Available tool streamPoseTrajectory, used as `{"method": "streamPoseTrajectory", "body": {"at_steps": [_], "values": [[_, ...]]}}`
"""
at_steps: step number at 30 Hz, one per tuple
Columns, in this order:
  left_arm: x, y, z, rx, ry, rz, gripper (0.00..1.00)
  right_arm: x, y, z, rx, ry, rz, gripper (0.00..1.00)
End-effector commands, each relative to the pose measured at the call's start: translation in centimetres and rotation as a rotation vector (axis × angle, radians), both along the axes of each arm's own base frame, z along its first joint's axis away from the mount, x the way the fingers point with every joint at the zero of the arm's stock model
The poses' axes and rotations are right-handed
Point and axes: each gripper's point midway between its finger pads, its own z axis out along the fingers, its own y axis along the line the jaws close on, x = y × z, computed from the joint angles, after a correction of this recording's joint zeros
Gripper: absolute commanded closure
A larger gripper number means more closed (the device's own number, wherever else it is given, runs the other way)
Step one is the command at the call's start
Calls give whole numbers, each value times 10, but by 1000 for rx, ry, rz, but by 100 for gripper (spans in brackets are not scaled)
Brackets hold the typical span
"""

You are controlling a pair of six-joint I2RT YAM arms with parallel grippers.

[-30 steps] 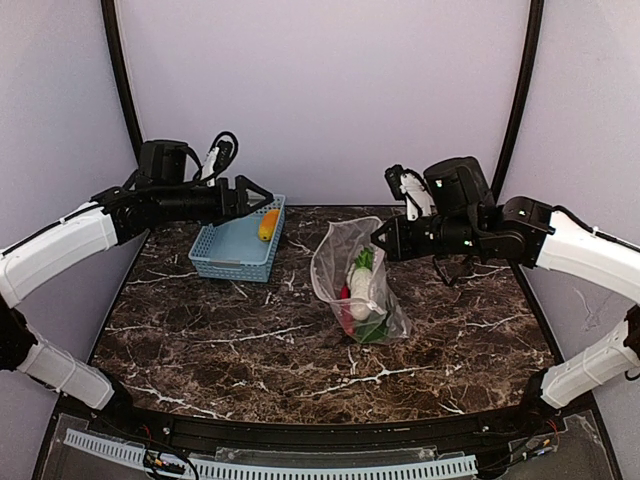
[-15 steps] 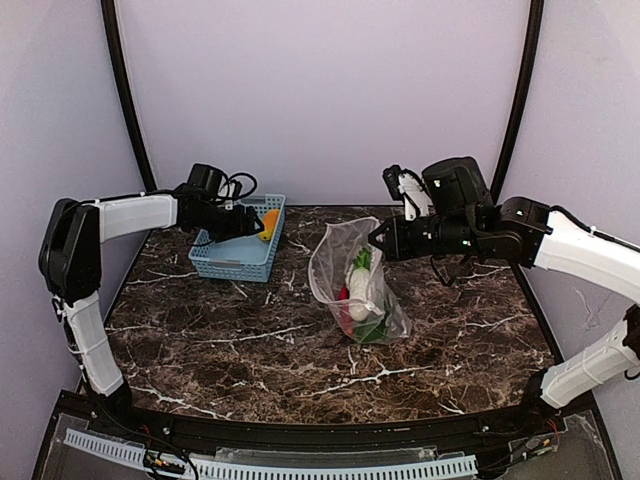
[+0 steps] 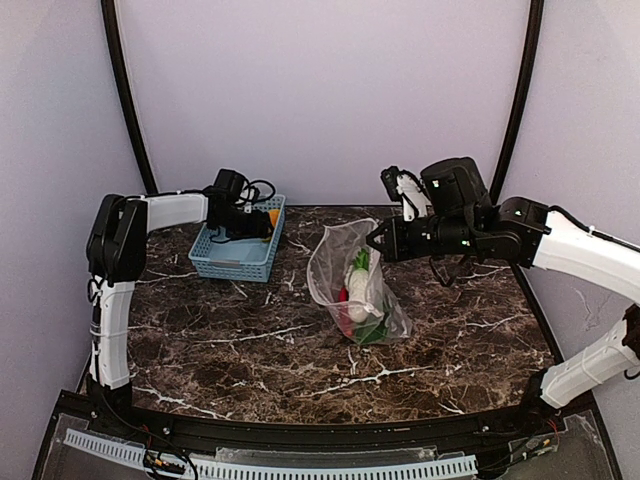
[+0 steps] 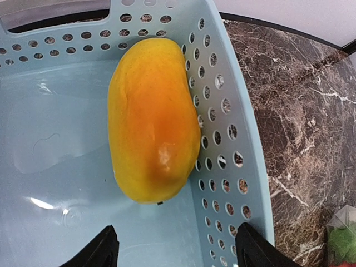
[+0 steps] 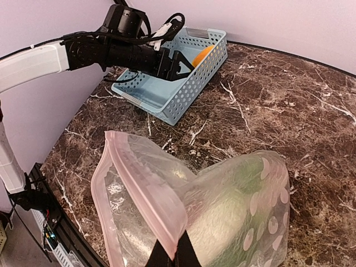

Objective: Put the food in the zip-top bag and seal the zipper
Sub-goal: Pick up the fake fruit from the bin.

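Observation:
The yellow mango-like food (image 4: 153,119) lies in the light-blue basket (image 4: 225,144) against its right wall; it also shows in the top view (image 3: 272,216). My left gripper (image 4: 177,253) is open, over the basket at about rim height, its jaws just short of the food's near end and touching nothing. My right gripper (image 5: 172,257) is shut on the pink zipper (image 5: 147,189) rim of the zip-top bag (image 3: 350,280) and holds its mouth up and open. White (image 3: 358,285), green (image 3: 365,258) and red food lie inside the bag.
The basket (image 3: 228,262) stands at the back left of the dark marble table (image 3: 250,350). The bag's lower end rests on the table's middle. The left arm (image 5: 83,50) reaches over the basket's left side. Purple walls close in the back and sides.
My left arm has swung in and stretched to the basket, and its gripper is now over it, close to the yellow food. My right gripper and the bag have hardly moved.

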Motion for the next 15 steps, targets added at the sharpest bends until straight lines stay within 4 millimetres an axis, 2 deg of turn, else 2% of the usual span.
{"method": "streamPoseTrajectory", "body": {"at_steps": [1,2,3,11,15], "values": [[12,5,-4,46,10,-6,27,7,7,19,66,-28,-2,100],[12,6,-13,57,29,-5,27,7,7,18,65,-27,-2,100],[17,5,-10,59,18,-5,27,7,7,18,66,-24,-2,100],[27,3,-30,79,37,-8,26,7,7,17,67,-23,-1,100],[30,1,-35,83,38,-21,32,7,7,16,63,-21,-4,100]]}}
